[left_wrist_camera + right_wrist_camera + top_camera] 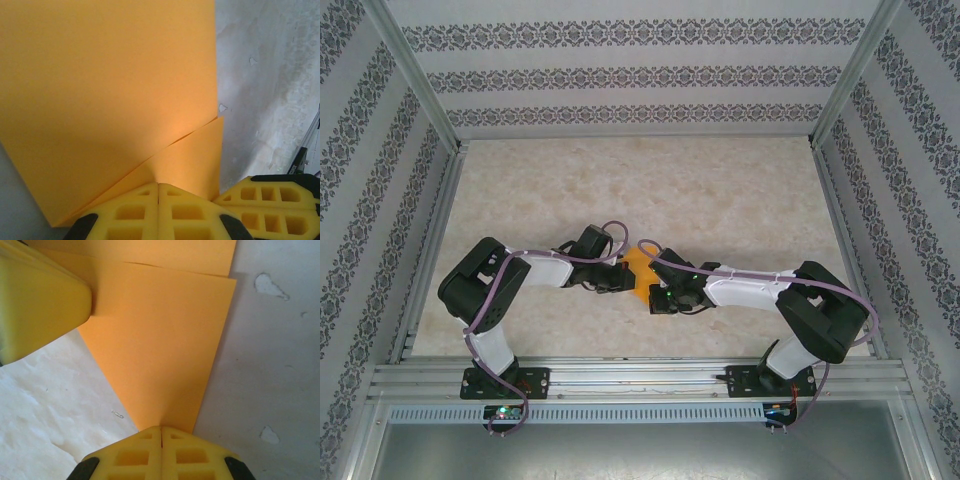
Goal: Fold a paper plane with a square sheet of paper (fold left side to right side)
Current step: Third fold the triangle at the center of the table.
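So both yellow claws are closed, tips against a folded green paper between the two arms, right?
Not green: the paper is bright orange, as the right wrist view shows. The rest stands: the left gripper and the right gripper are both closed, tips at the folded paper.

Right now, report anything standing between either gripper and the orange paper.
Nothing visible does. The left gripper and the right gripper, both shut, each meet the orange paper directly at their fingertips.
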### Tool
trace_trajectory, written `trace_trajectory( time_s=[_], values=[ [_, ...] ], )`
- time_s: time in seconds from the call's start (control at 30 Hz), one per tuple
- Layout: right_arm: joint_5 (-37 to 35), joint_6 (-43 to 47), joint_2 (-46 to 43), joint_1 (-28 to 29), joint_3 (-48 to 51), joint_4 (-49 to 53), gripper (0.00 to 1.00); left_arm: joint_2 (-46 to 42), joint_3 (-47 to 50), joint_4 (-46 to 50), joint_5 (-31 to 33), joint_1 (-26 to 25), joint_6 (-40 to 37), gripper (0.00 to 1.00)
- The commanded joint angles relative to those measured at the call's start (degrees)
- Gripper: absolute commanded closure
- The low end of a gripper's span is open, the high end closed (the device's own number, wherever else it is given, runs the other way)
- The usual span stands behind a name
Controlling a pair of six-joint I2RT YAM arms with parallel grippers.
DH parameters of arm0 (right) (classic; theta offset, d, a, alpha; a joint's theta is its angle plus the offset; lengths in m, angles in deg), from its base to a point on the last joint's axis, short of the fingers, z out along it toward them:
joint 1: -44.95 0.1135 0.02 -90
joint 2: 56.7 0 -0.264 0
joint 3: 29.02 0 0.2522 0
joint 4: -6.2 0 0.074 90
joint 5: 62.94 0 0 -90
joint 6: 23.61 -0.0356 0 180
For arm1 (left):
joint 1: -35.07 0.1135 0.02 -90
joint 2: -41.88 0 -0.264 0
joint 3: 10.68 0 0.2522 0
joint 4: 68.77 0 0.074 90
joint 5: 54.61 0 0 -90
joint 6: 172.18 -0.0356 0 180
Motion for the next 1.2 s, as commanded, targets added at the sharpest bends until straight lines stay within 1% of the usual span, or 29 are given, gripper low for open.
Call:
trace_trajectory(
  time_s=[0.0, 0.33, 0.57, 0.63, 0.77, 0.83, 0.93, 1.03, 1.1, 1.17],
  values=[
    [-5.7, 0.1, 2.3, 0.2, 2.7, 9.1, 1.0, 1.3, -1.0, 4.1, 3.1, -0.4, -2.1, 1.0],
    [-5.1, 0.7, 2.1, 0.0, 0.7, 9.6, 1.0, 1.0, -0.5, 5.8, 3.3, -0.4, -3.3, 1.0],
    [-5.3, 0.4, -2.0, -0.9, 0.6, 8.6, 0.99, 0.6, 0.1, 5.8, 4.0, -0.4, -2.7, 1.0],
    [-4.8, 0.3, -4.2, -1.4, 0.5, 7.6, 0.91, 0.6, 0.3, 5.7, 4.0, -0.4, -2.7, 1.0],
    [-1.8, 0.7, -9.1, -3.5, 1.3, 5.1, 0.8, 0.7, 0.4, 5.8, 4.1, -0.4, -2.7, 1.0],
    [-1.1, 0.9, -12.2, -4.7, 1.9, 4.7, 0.72, 0.7, 0.2, 5.8, 4.1, -0.4, -2.7, 1.0],
    [0.1, 0.8, -16.2, -6.1, 2.9, 4.4, 0.66, 0.7, 0.4, 5.7, 4.1, -0.4, -2.6, 1.0],
    [0.9, 0.1, -19.1, -6.6, 3.9, 4.1, 0.68, 0.6, 0.4, 5.4, 4.1, -0.4, -2.6, 1.0],
    [1.6, -0.9, -20.1, -6.6, 4.5, 3.7, 0.74, 0.6, 0.5, 5.5, 4.1, -0.4, -2.5, 1.0],
    [2.6, -3.1, -20.7, -6.5, 5.7, 2.0, 0.83, 0.6, 0.4, 5.5, 4.0, -0.4, -2.5, 1.0]
  ],
)
